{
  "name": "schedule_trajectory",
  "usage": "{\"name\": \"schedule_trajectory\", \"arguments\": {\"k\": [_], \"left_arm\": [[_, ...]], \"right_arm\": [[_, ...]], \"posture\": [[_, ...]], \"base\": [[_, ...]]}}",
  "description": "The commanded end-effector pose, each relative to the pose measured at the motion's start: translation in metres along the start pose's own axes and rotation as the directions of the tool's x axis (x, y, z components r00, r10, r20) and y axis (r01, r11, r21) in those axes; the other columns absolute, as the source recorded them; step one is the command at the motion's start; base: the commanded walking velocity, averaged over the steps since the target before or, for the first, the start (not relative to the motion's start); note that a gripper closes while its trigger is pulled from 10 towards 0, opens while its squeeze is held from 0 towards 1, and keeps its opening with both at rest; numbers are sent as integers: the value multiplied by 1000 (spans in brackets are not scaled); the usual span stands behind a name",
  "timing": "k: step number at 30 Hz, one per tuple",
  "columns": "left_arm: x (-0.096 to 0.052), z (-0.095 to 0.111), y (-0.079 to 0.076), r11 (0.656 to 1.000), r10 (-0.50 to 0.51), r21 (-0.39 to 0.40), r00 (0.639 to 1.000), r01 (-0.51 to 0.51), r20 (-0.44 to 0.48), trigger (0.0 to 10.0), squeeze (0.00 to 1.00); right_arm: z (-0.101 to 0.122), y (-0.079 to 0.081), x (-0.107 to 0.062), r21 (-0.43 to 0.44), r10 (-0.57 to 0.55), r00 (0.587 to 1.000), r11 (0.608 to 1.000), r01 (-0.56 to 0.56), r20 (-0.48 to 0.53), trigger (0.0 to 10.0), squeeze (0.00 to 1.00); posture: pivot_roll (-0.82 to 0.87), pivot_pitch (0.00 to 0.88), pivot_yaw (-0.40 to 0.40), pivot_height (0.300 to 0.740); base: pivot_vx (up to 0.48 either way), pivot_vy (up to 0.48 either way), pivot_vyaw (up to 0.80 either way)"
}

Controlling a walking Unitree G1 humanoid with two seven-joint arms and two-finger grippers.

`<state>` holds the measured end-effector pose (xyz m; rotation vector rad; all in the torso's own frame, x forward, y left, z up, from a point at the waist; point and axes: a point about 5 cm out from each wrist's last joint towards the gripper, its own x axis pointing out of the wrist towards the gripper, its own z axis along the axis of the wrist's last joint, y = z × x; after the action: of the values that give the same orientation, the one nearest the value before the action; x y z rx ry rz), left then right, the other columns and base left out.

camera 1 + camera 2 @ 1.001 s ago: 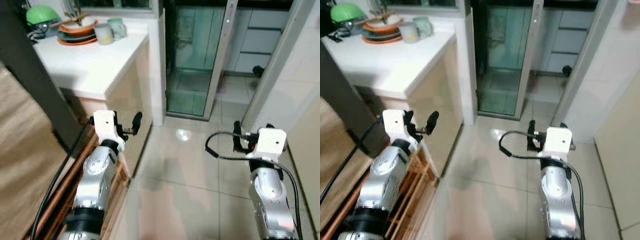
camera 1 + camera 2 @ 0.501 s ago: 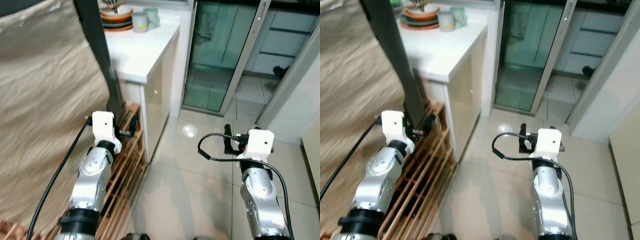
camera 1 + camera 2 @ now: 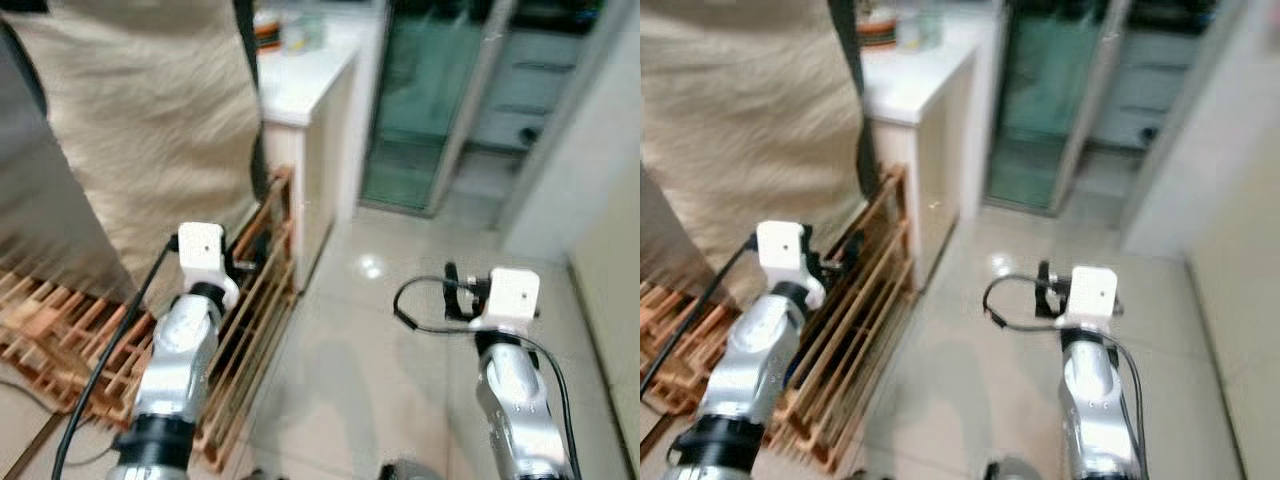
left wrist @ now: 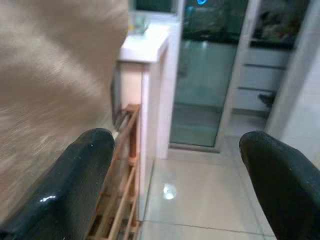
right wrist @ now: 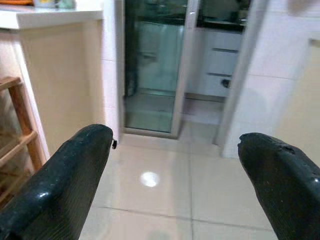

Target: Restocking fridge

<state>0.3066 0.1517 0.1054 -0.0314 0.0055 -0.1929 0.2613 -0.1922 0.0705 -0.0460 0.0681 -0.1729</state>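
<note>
Both silver arms are held out in front of me over a tiled floor (image 3: pixel 380 330). My left gripper (image 3: pixel 248 262) hovers by a wooden slatted rack (image 3: pixel 262 300); in the left wrist view its two black fingers (image 4: pixel 90 170) stand wide apart with nothing between them. My right gripper (image 3: pixel 458 297) is over bare floor, and the right wrist view shows its fingers (image 5: pixel 75 175) equally spread and empty. The picture is blurred.
A beige cloth (image 3: pixel 150 110) hangs at the left above the rack. Behind it stands a white counter (image 3: pixel 305 80) with blurred dishes (image 3: pixel 270 28). A glass door (image 3: pixel 420 110) lies straight ahead, with a pale wall (image 3: pixel 580 150) on the right.
The whole picture has shifted: the camera has swung and drawn back, so the counter sits farther off and more cloth and rack show. Both arms keep the same pose.
</note>
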Motion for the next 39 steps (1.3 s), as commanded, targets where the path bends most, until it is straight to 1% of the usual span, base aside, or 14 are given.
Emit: {"name": "schedule_trajectory", "arguments": {"k": [1,5,14,16,19,22,25,30,32,34,37,39], "left_arm": [[-1,4,4,1000,7,17,1000,-7,24,10000,0],[0,6,5,1000,10,10,999,-10,34,10000,0],[0,13,5,1000,9,9,997,-10,75,10000,0],[0,15,5,1000,13,-1,996,-13,86,10000,0],[-3,19,5,999,14,-44,993,-9,116,10000,0],[-6,21,3,999,-6,-51,992,13,128,10000,0],[-11,20,-1,999,-34,-1,991,35,128,10000,0],[-13,19,-4,999,-33,4,992,33,124,10000,0],[-7,20,-3,998,0,55,995,-6,103,10000,0],[-1,21,-1,996,32,77,996,-38,87,10000,0],[5,23,2,997,54,45,996,-58,77,10000,0],[5,23,3,998,53,37,996,-56,78,10000,0]], "right_arm": [[10,5,6,12,12,999,1000,-12,37,10000,0],[10,5,7,11,11,999,1000,-11,38,10000,0],[10,6,8,11,12,999,1000,-12,38,10000,0],[10,6,8,10,14,999,1000,-14,40,10000,0],[9,7,9,5,22,999,1000,-23,40,10000,0],[8,7,9,0,29,999,1000,-29,36,10000,0],[6,7,8,-6,35,999,999,-34,30,10000,0],[4,6,8,-10,39,999,999,-39,22,10000,0],[5,8,9,-9,43,999,999,-42,25,10000,0],[7,9,11,-6,48,998,999,-47,32,10000,0],[14,11,14,8,49,997,999,-49,54,10000,0],[18,11,14,17,41,997,999,-42,68,10000,0]], "posture": [[-157,0,51,740],[-156,0,52,740],[-151,0,50,740],[-151,0,50,740],[-142,0,48,740],[-139,0,45,740],[-135,0,43,740],[-132,0,40,740],[-130,0,39,740],[-132,0,41,740],[-139,0,45,740],[-143,0,49,740]], "base": [[0,0,0],[0,0,0],[0,480,0],[0,480,0],[0,479,0],[0,467,0],[-87,411,0],[0,0,0],[0,0,0],[0,0,0],[0,0,0],[0,0,0]]}}
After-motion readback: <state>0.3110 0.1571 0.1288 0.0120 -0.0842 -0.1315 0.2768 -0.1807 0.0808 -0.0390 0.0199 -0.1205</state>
